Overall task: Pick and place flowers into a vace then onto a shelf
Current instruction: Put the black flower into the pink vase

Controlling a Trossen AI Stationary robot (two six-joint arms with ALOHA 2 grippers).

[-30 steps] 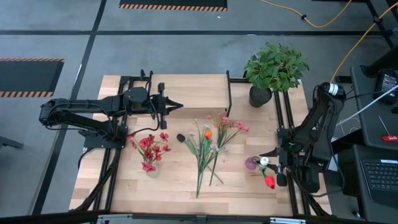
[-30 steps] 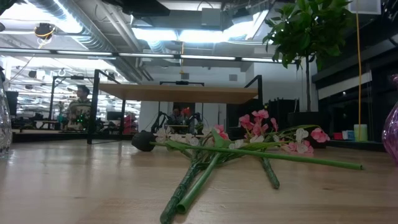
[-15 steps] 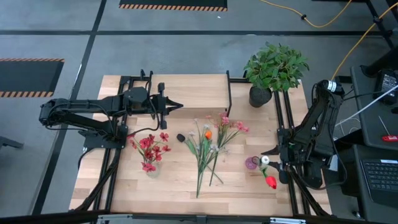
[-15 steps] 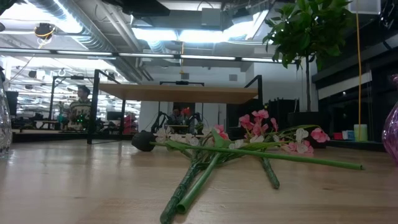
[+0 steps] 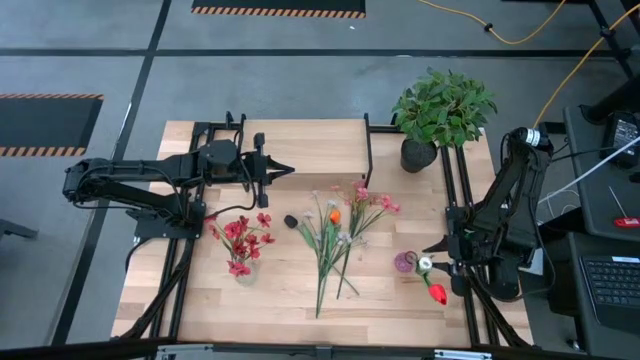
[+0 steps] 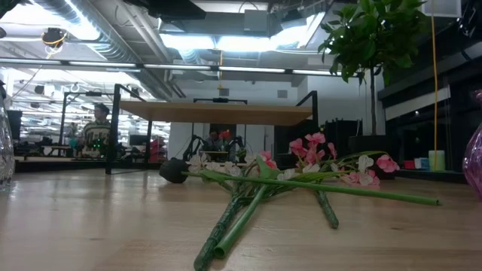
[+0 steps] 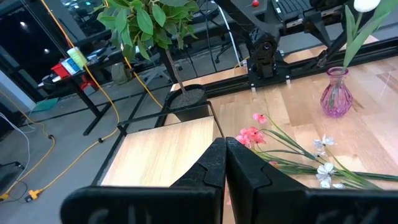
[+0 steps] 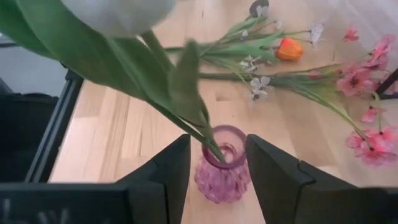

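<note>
The right end effector (image 5: 437,268) sits at about four o'clock on the table (image 5: 280,290), low over a small purple glass vase (image 5: 404,263). In the right wrist view its two dark fingers (image 8: 168,168) stand spread on either side of the vase (image 8: 222,165), close to the glass; whether they touch it cannot be told. A green stem with long leaves (image 8: 155,81) already stands in the vase's neck, topped by a white bloom (image 8: 121,11). A red tulip head (image 5: 435,293) shows just below the right end effector in the high view.

The left end effector (image 5: 285,169) hovers at about eleven o'clock over the shelf (image 5: 320,145), its fingers (image 7: 214,168) pressed together and holding nothing.

The loose flowers (image 5: 335,235) lie flat in a bundle at the middle of the table, stems toward six o'clock, with pink blooms (image 5: 375,200) toward one o'clock and an orange bud (image 5: 334,215) among them. A small dark bloom (image 5: 290,221) lies just beside them at nine o'clock. A clear vase of red flowers (image 5: 242,243) stands at about eight o'clock. A bushy potted plant (image 5: 440,110) stands at two o'clock, beside the shelf.

From the low view the green stems (image 6: 241,218) cross on the tabletop, with the shelf (image 6: 218,113) behind them.
</note>
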